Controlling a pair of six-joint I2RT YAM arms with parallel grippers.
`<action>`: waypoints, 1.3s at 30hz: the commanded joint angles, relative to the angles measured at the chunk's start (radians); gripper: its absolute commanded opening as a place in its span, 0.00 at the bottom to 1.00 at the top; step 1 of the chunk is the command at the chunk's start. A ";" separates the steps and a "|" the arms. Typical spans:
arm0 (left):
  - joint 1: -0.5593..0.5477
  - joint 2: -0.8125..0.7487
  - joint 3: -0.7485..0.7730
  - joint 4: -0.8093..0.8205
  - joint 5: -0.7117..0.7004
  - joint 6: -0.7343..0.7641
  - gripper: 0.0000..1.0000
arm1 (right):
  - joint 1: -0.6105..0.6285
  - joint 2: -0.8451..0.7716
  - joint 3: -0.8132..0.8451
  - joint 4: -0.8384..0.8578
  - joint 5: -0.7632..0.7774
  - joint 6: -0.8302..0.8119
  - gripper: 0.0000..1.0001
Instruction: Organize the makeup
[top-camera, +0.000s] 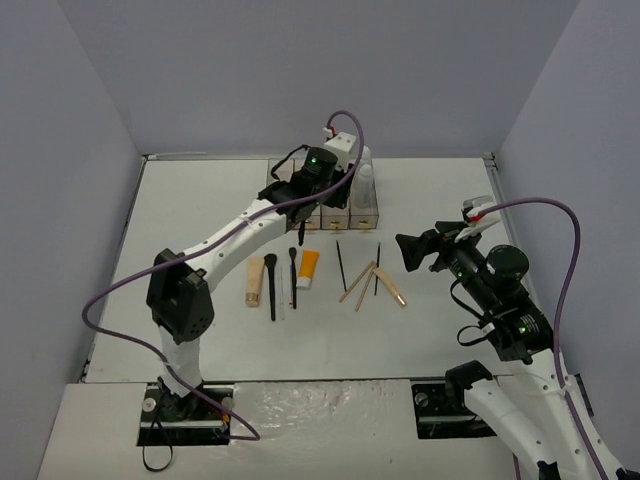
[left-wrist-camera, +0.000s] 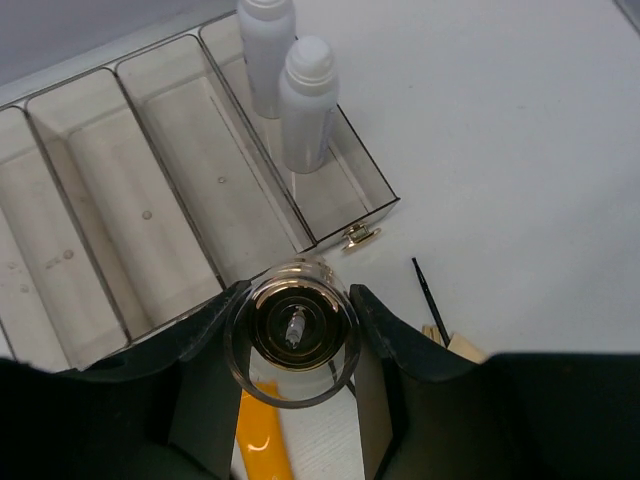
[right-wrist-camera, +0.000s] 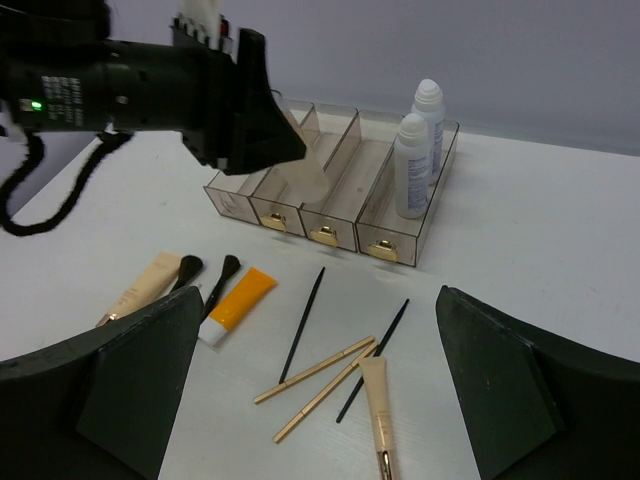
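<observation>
Left gripper (left-wrist-camera: 292, 340) clamps a clear bottle (left-wrist-camera: 291, 325), obscured from above; wrist view shows its top. Right gripper (right-wrist-camera: 316, 385) spread wide.

Two bottles (right-wrist-camera: 410, 165) in box's (right-wrist-camera: 385, 247) rightmost compartment, brushes (top-camera: 271, 285) and tubes (top-camera: 308, 268) on table (top-camera: 200, 220) before it, pencils (top-camera: 341, 262) and sticks (top-camera: 358, 283) rightward

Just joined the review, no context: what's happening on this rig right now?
The left pincer grips a clear bottle above the smoky organizer box. Two white bottles already stand in its end compartment. The right pincer hangs open and empty. Loose on the table in front lie brushes, tubes, pencils and tan sticks.
</observation>
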 joint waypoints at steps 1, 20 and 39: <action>-0.049 0.112 0.211 0.065 -0.040 0.036 0.00 | 0.003 -0.018 0.022 0.044 0.028 -0.023 1.00; -0.068 0.367 0.446 0.117 -0.090 0.093 0.00 | 0.005 -0.012 -0.005 0.044 0.012 -0.020 1.00; -0.042 0.498 0.526 0.075 -0.076 0.059 0.00 | 0.005 -0.003 -0.019 0.044 0.009 -0.014 1.00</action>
